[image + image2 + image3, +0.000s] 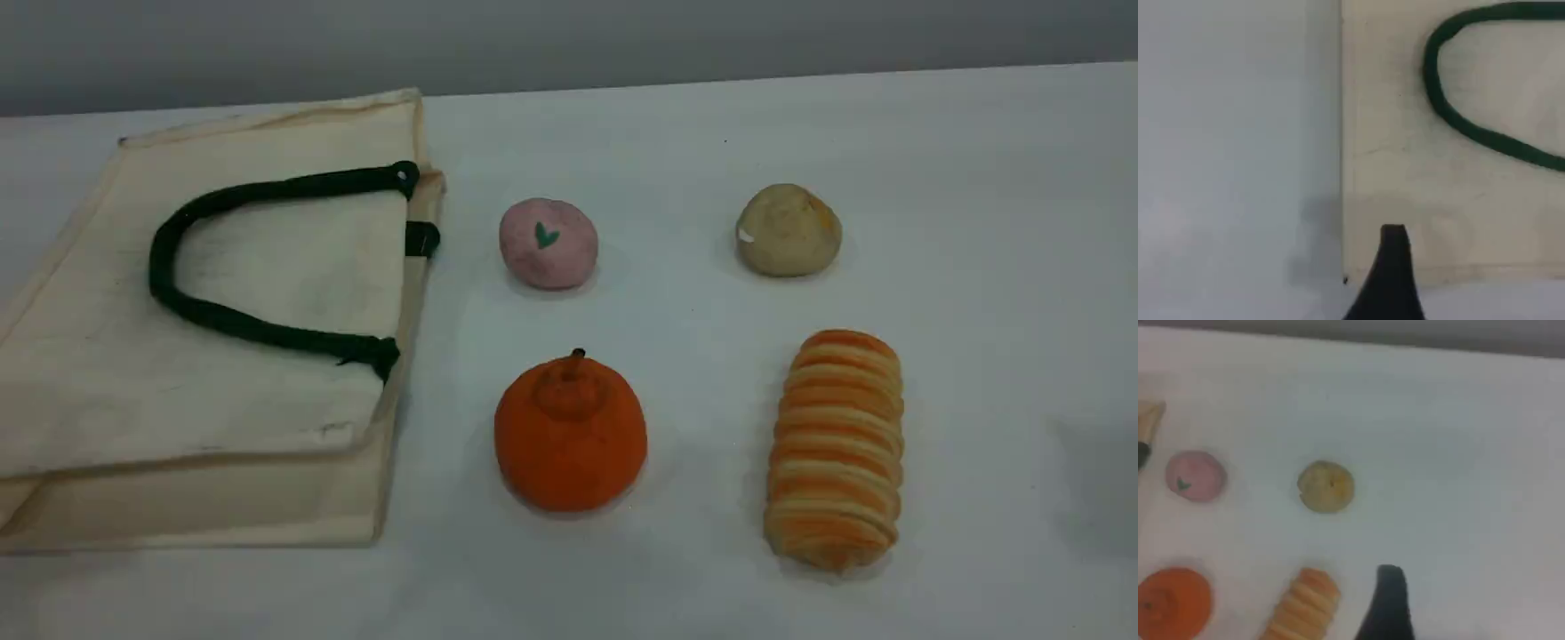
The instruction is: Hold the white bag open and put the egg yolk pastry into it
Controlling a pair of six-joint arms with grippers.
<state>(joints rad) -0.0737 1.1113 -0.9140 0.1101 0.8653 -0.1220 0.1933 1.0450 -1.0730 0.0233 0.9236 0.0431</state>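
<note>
The white bag (204, 338) lies flat on the left of the table, its dark green handle (222, 324) curved across its top face. The egg yolk pastry (789, 229), a small tan dome, sits at the back right, well apart from the bag. Neither arm appears in the scene view. In the left wrist view a dark fingertip (1393, 243) hangs over the bag (1405, 167) near a corner, with nothing on it. The right wrist view shows a dark fingertip (1390, 580) above bare table, to the near right of the pastry (1326, 486), holding nothing.
A pink ball with a green leaf mark (548, 242) sits just right of the bag. An orange fruit (570, 433) lies in front of it. A long striped bread roll (836, 449) lies in front of the pastry. The table (978, 178) is white.
</note>
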